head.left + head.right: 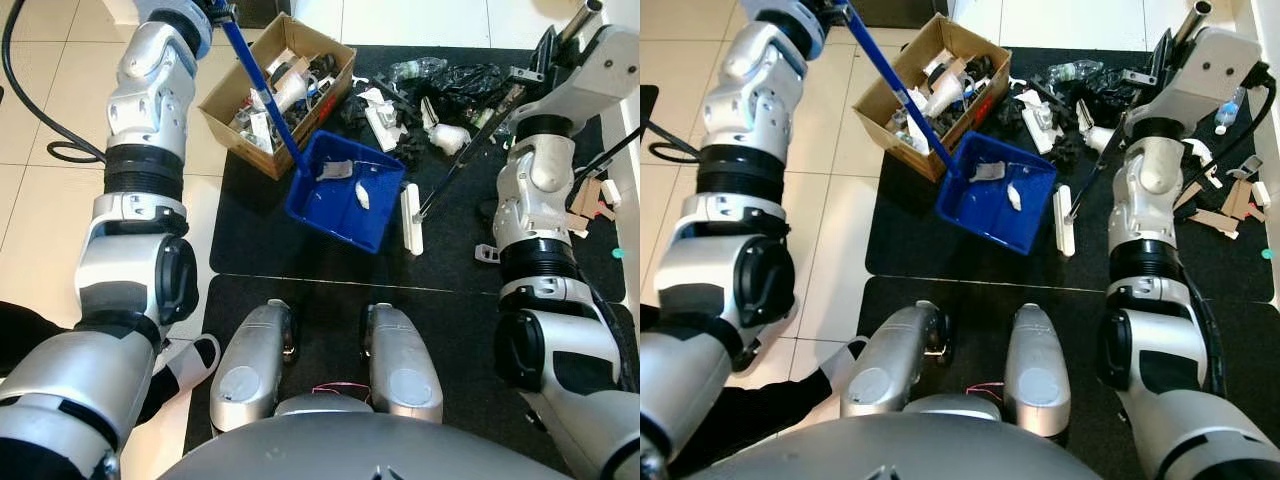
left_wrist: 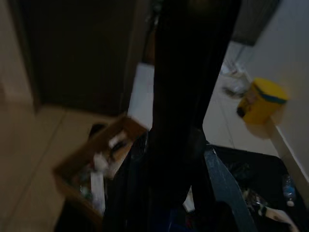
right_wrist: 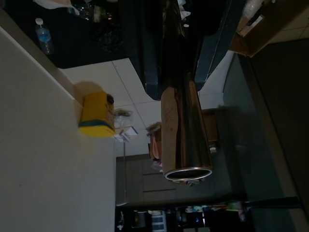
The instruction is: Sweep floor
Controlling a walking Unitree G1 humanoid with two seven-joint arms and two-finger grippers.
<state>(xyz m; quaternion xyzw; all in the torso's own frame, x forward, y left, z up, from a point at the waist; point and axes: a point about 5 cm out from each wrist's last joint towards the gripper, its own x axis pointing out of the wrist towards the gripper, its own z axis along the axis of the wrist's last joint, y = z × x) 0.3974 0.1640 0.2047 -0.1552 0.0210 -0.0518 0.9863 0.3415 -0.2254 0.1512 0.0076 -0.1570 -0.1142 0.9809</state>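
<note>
At the far left, at about nine o'clock, a black cable [image 1: 40, 120] is looped on the pale tile floor [image 1: 40, 230]. The left arm [image 1: 140, 200] is raised along the left side, and at eleven o'clock the left gripper [image 1: 215, 10] is met at the top edge by the blue handle [image 1: 262, 95]; whether its fingers are closed on the handle cannot be told, since the left wrist view is dark and filled by one black shape.

The handle is slanted down toward the centre, across a cardboard box [image 1: 225, 125] packed with bottles and scraps, and is joined to the blue dustpan [image 1: 340, 210]. The dustpan is set on the black mat [image 1: 300, 310] just above centre, its corner touching the box, with a few pale scraps [image 1: 340, 170] lying inside it.

Just to the right of the dustpan, between two and three o'clock from centre, the white broom head [image 1: 411, 220] is rested on the mat, nearly touching the pan's right edge. Its thin dark pole [image 1: 470, 150] is run up toward two o'clock, where a metal tube is gripped by the right gripper [image 1: 575, 25], fingers closed around it in the right wrist view.

Beyond the pan, at twelve to one o'clock, a litter pile [image 1: 440, 100] of black bags and white bits is spread on the mat. At three o'clock, cardboard pieces [image 1: 595, 195] are seen beside the right arm [image 1: 540, 230].
</note>
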